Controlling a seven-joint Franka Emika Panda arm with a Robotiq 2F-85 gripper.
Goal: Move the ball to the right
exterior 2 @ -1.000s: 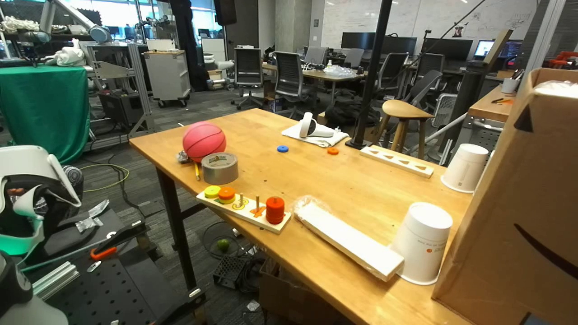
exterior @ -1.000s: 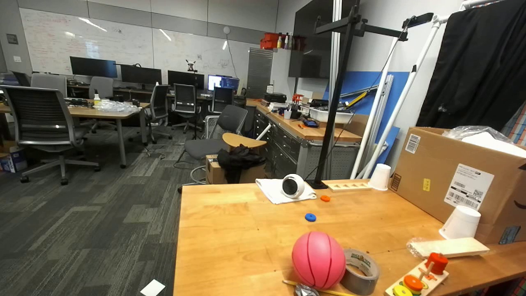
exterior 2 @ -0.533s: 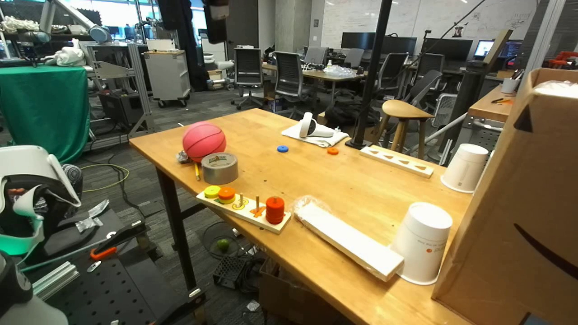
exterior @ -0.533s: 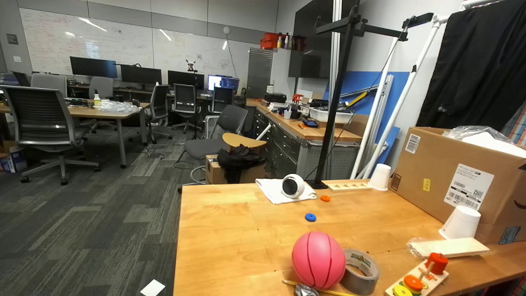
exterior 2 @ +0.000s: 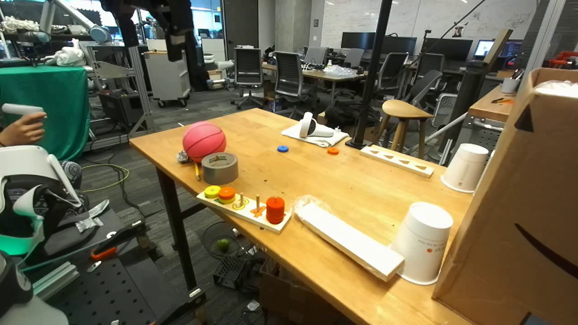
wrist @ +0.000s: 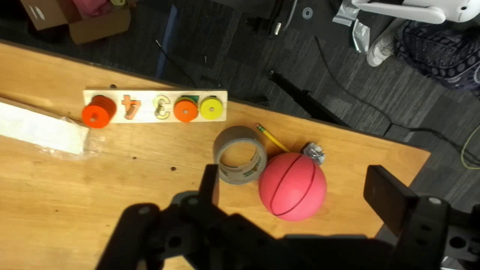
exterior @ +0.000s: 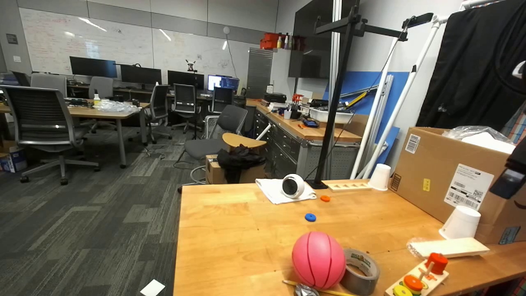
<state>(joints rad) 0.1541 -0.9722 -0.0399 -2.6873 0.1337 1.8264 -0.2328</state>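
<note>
The ball (exterior 2: 204,141) rests unheld on the table (exterior 2: 316,180), left of centre in an exterior view, near the tabletop's left corner. Just beside it, at its lower right, stands a grey tape roll (exterior 2: 220,170); whether they touch I cannot tell. In the wrist view a pencil (wrist: 275,140) and a foil lump (wrist: 314,152) crowd the ball's upper side. Above hangs the gripper (wrist: 292,180), its jaws spread wide with nothing gripped, in that view one to either side of the ball.

The step in hand looks like the approach, ahead of any grasp. Next should come a lowering over the ball, perhaps with a slight turn, since the jaw at frame left could land on the tape roll; a nudge could start the ball rolling.

Just past the foil lump runs the table's edge, meeting a corner at the wrist view's right: the risky side. Room spreads toward the lower left there, and in an exterior view rightward from the ball to a blue ring (exterior 2: 282,148). Farther out, a cardboard box (exterior 2: 510,194) fills the right of the frame. For a rightward carry, lifting clear of the tape roll seems safer than pushing.
</note>
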